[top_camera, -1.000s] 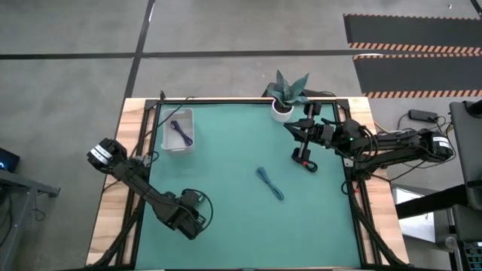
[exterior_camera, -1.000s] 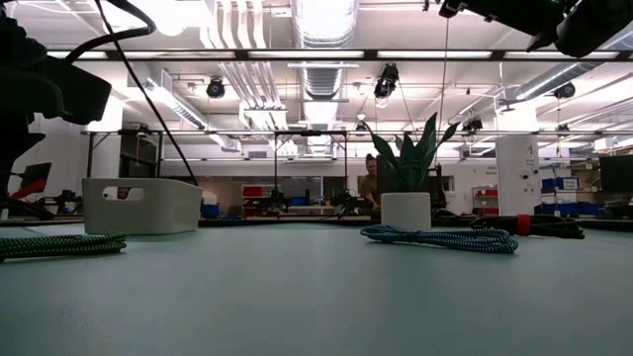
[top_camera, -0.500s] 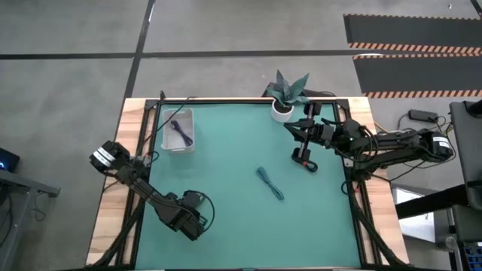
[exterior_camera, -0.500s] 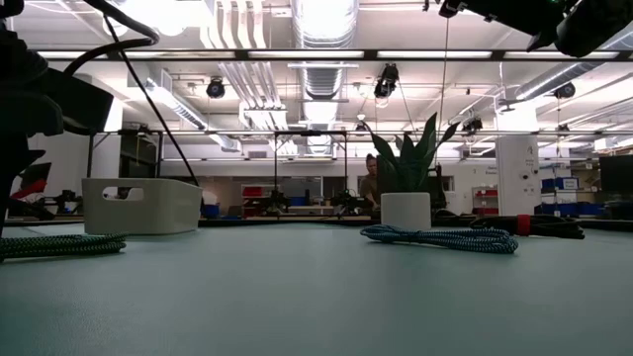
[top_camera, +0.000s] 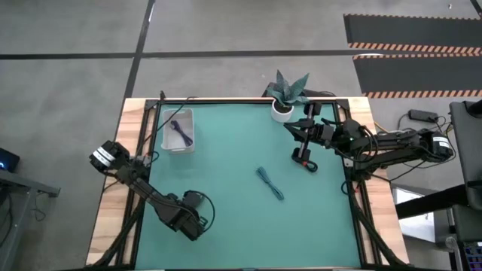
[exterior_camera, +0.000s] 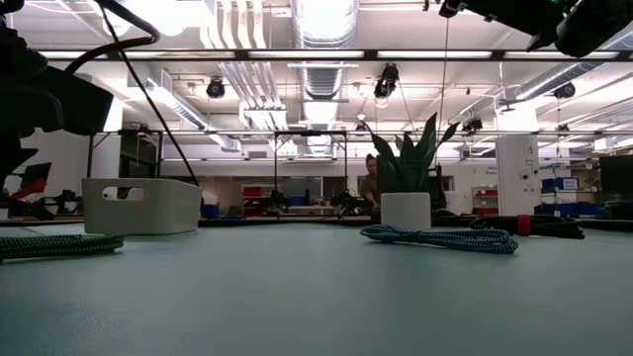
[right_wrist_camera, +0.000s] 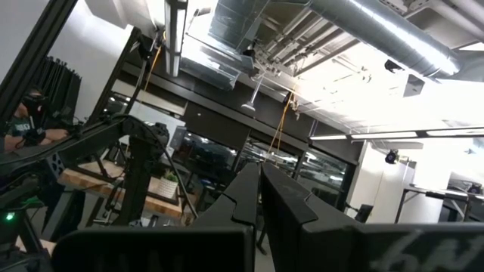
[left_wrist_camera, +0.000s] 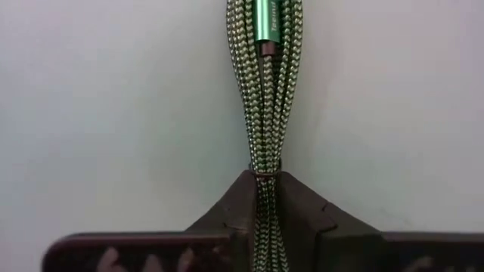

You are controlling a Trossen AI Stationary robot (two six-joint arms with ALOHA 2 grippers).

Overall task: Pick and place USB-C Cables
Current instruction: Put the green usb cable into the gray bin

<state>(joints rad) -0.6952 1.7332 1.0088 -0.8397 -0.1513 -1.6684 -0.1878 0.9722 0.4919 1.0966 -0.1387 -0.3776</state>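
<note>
Purple cable (top_camera: 181, 132) is lying binned; left hand (left_wrist_camera: 265, 198) is clenching the green cable (left_wrist_camera: 265, 113); teal cable (top_camera: 269, 183) and black-red cable (top_camera: 304, 157) are waiting; right hand (right_wrist_camera: 259, 198) is sitting clenched, empty.

Teal-blue cable (top_camera: 269, 183) mid-mat, purple cable (top_camera: 180, 131) in white bin (top_camera: 167, 141)
</note>
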